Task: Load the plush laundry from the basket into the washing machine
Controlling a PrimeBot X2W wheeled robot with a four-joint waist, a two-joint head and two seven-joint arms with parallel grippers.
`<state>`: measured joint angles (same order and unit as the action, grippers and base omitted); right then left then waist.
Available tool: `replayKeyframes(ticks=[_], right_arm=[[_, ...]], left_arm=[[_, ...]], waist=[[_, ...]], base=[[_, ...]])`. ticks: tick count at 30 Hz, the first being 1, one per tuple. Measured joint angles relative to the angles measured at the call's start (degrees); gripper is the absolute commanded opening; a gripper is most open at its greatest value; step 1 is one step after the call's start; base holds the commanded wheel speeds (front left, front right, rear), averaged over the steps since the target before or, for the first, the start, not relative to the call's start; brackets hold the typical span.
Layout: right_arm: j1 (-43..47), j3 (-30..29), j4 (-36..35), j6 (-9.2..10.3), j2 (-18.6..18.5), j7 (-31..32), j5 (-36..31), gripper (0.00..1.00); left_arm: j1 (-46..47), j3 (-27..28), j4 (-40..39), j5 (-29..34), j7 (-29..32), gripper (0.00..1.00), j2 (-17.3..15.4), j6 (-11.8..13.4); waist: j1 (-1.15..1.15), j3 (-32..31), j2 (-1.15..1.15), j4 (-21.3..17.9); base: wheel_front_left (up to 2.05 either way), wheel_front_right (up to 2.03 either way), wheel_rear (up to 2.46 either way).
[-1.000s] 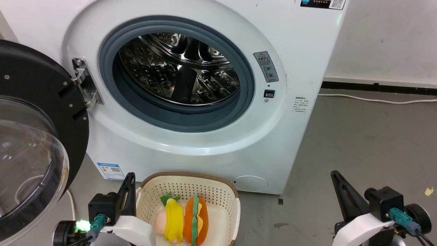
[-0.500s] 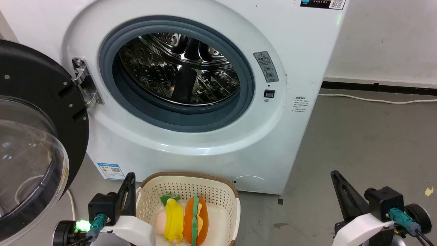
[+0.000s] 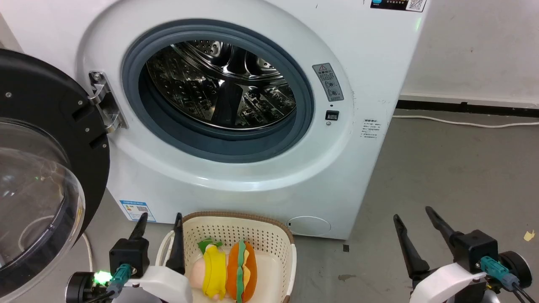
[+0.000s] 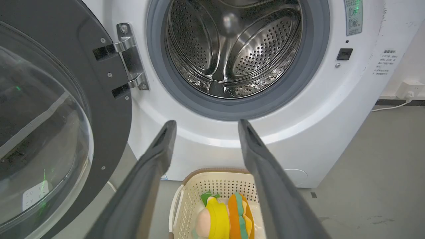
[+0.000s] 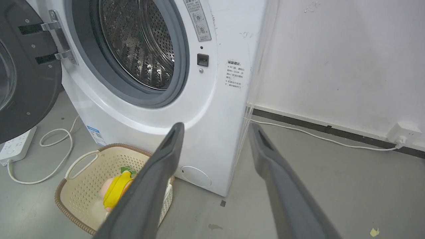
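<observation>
Both claws have their long dark fingers spread wide and hold nothing. The left claw hovers by the left side of the small cream perforated plastic basket with the brown woven-look rim. The right claw hangs over the bare grey concrete floor, well apart from the basket.

The plush laundry, an orange burger-like toy beside a yellow one with a peach-pink head and green leaf, lies on the basket's bottom, untouched. The basket sits on the floor just before the foot of the large white front-loading washing machine. Its black-framed clear-glass round door is swung open to the left, and the shiny perforated steel drum looks empty.

By my reading nothing is loaded yet. The way in is open, but grasping, lifting and dropping both toys into the drum are all left to do.
</observation>
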<state>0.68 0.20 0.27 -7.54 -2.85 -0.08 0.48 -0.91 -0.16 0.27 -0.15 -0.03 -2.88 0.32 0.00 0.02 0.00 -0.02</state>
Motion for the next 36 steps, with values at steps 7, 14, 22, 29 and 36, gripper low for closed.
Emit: replayKeyframes(ticks=[7,14,22,29,36], right_arm=[[0.01,-0.16,-0.02,0.0,0.0,-0.59,0.47,1.0],[-0.01,-0.53,-0.18,0.0,0.0,-1.48,0.76,1.0],[-0.35,-0.59,-0.99,0.0,0.0,-2.25,2.13,1.0],[-1.47,-0.49,-1.67,0.0,0.0,-3.2,3.79,1.0],[-2.51,0.19,-2.19,0.0,0.0,-4.08,5.6,1.0]], left_arm=[[-0.01,-0.4,0.01,-0.02,-0.62,1.0,0.0,0.0],[0.03,-0.75,0.76,-0.02,-1.56,1.0,-0.03,0.0],[2.16,-1.04,3.86,-0.03,-2.38,1.0,-0.66,-0.63],[4.73,-1.4,7.66,-0.2,-2.63,1.0,-2.15,-1.52],[7.71,-2.19,11.91,-0.64,-2.0,1.0,-4.03,-2.07]], waist=[[0.0,0.55,0.0,-0.19],[0.0,2.31,0.0,-0.76],[0.01,5.66,0.0,-2.08],[0.01,9.14,0.0,-3.79],[0.01,12.69,0.0,-5.86]], base=[[0.0,0.0,0.0],[0.0,0.0,0.0],[0.0,0.0,0.0],[0.0,0.0,0.0],[0.0,0.0,0.0]])
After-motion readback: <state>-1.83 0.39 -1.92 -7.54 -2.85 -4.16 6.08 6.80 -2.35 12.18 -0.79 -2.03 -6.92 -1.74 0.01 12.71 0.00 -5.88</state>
